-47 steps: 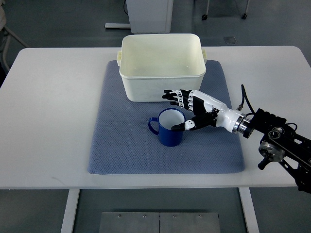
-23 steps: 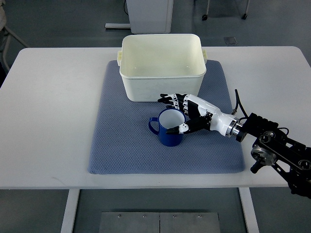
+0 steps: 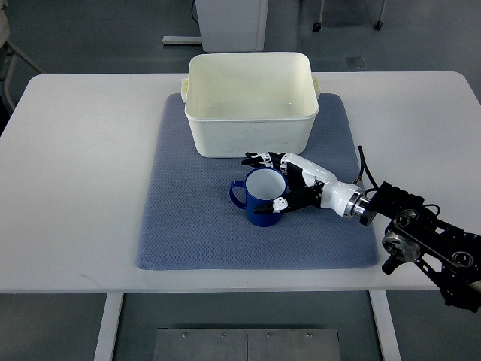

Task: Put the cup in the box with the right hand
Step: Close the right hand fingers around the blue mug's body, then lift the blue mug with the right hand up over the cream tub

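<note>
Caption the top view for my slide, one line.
Right hand reaching around the blue cup on the blue mat, in front of the empty cream box.

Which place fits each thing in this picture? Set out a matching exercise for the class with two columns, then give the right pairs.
Column one:
1. blue ceramic cup
2. cream plastic box
3. blue-grey woven mat
4. right hand

Column two:
A. flat on the white table
B. at the mat's far edge
C. around the cup's right side
D. upright on the mat, handle pointing left

Pairs: 1-D, 2-B, 3-A, 4-C
</note>
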You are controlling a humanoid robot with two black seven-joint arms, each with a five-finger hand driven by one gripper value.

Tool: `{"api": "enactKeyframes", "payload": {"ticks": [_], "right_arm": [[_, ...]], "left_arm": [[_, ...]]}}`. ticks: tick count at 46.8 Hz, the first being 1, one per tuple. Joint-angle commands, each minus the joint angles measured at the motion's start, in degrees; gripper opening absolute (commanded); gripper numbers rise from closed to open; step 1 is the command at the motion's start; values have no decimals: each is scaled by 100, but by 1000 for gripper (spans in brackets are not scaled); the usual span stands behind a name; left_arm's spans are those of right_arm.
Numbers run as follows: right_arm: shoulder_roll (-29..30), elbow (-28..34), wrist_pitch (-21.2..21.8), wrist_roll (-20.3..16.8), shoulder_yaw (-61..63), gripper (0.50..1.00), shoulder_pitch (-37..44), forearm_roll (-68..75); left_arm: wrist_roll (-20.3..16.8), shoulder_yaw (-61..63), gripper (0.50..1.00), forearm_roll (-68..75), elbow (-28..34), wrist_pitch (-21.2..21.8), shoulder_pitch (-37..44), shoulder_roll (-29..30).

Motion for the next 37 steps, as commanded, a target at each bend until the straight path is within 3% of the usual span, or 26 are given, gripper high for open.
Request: {"api": "enactKeyframes", "payload": {"ticks": [1, 21, 29, 33, 34, 35, 36, 37], "right_arm": [[41, -2, -41, -1, -19, 991, -1, 0], [59, -265, -41, 87, -229, 987, -10, 8], [50, -327, -50, 254, -379, 941, -19, 8], [50, -380, -50, 254, -370, 835, -10, 17], [42, -380, -50, 254, -370, 770, -10, 17], [41, -380, -50, 254, -370, 674, -1, 17], [33, -380, -50, 254, -379, 547, -1, 17], [33, -380, -50, 237, -379, 500, -1, 8]], "left_arm": [[0, -1, 1000, 0, 2, -1, -1, 0], [0, -1, 1000, 0, -7, -1, -1, 0], [0, -1, 1000, 0, 2, -1, -1, 0], [0, -1, 1000, 0, 2, -1, -1, 0], [0, 8, 1000, 0, 2, -1, -1, 0], [0, -1, 1000, 0, 2, -1, -1, 0], [0, -1, 1000, 0, 2, -1, -1, 0], [0, -1, 1000, 0, 2, -1, -1, 0]]}}
